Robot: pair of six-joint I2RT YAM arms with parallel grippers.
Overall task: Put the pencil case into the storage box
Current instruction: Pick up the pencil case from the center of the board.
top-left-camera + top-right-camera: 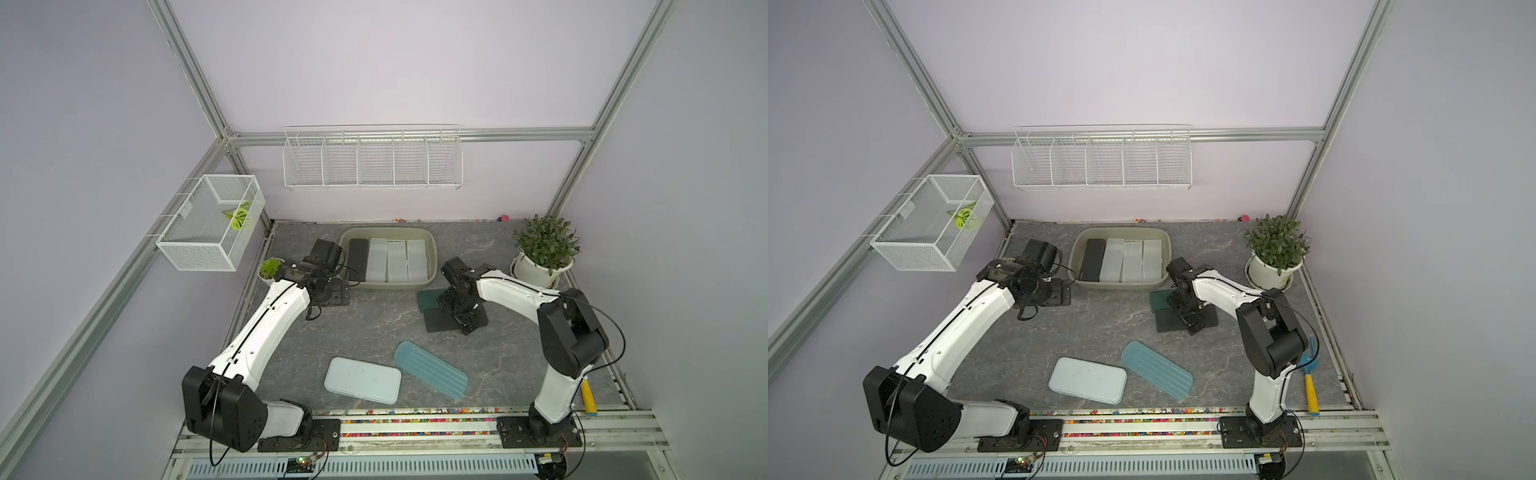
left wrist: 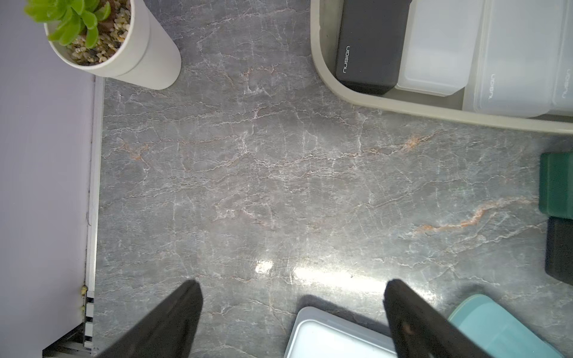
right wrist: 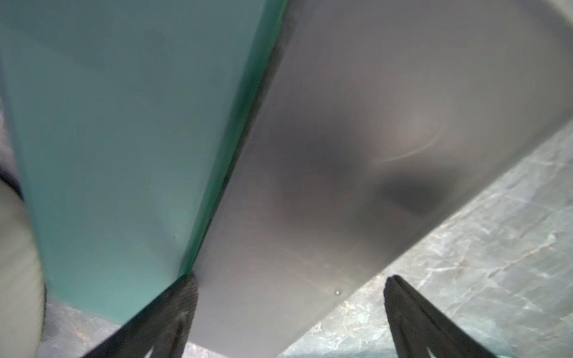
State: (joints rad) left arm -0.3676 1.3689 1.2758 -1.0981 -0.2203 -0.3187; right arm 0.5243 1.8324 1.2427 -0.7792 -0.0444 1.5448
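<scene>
In both top views the storage box (image 1: 395, 286) (image 1: 1121, 285) is seen at the back of the counter (image 1: 374, 332), filled side by side with three translucent cases and one dark one. The black pencil case (image 1: 438, 325) (image 1: 1167, 325) is found flat on the counter just in front of the box's right corner. A dark green pencil case (image 1: 427, 300) (image 1: 1158, 300) lies against its far side. The right fingers (image 1: 464, 323) are seen low over this pair. The left fingers (image 1: 332, 297) hang beside the box's left end, well apart from the case, so the right arm is judged much the nearer. The case's long axis appears to run across the counter, roughly along the box's near wall, though part of it is covered by the wrist.

In the left wrist view the left fingers (image 2: 173, 319) are shown spread wide over bare counter, with nothing held between them.

In the right wrist view the right fingers (image 3: 173, 310) are shown wide apart and clamped on nothing. One tip is set at the seam where the green case (image 3: 108, 139) meets the black case (image 3: 341, 155). The other is just outside the black case's free long edge. Its width is thus straddled, with the long axis crosswise to the line between the tips. Whether the tips touch it cannot be told through the blur. A plain closing is judged sufficient for the grasp. The case would then have to be carried back and leftward, and laid on top of those in the box.
</scene>
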